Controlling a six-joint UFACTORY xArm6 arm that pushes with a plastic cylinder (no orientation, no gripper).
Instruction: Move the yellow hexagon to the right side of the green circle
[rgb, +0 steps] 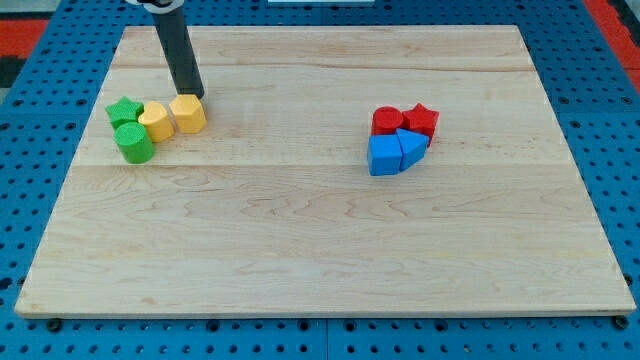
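Observation:
The yellow hexagon (189, 113) sits at the board's upper left, at the right end of a cluster. Left of it, touching, is a second yellow block (155, 122) of unclear shape. The green circle (133, 143) lies lower left of that, with a green star (124, 110) just above it. My tip (194, 94) is at the hexagon's top edge, touching or nearly touching it, with the dark rod rising to the view's top.
A second cluster sits right of centre: a red circle (387, 121), a red star (421, 120), a blue cube (383, 156) and a blue triangle (411, 150). The wooden board (320, 260) lies on a blue pegboard surface.

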